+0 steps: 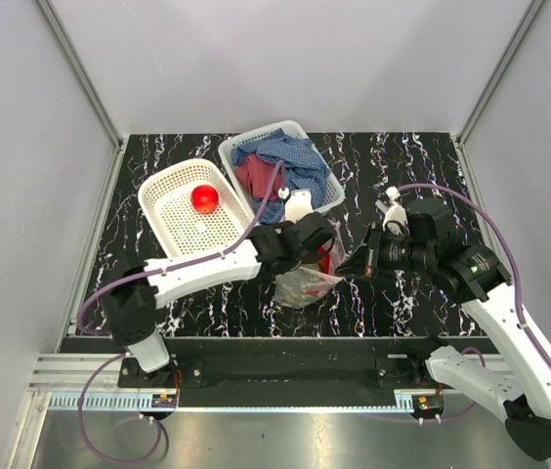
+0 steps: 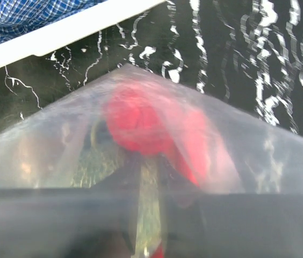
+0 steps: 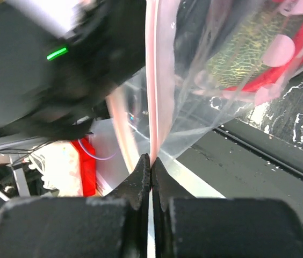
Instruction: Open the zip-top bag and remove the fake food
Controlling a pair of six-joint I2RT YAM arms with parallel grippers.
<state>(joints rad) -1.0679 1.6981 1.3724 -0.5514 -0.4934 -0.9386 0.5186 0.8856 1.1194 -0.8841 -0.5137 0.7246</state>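
Observation:
The zip-top bag (image 1: 305,285) hangs crumpled between my two grippers at mid-table. My left gripper (image 1: 319,254) is slightly open at its upper edge. In the left wrist view the clear film (image 2: 259,161) covers the fingers (image 2: 103,215), and red fake food (image 2: 141,126) shows inside. My right gripper (image 1: 351,268) is shut on the bag's pink zip strip (image 3: 154,80), with jaw tips pinched together (image 3: 151,161). Red pieces (image 3: 296,48) and a greenish netted piece (image 3: 237,48) lie inside the dotted film. One red round fruit (image 1: 204,197) sits in the left white basket (image 1: 163,210).
A second white basket (image 1: 239,147) at the back holds blue and red cloths (image 1: 290,161); its rim shows in the left wrist view (image 2: 71,32). The small white object (image 1: 298,206) beside it is my left arm's camera mount. Grey walls enclose the black marbled table (image 1: 402,156).

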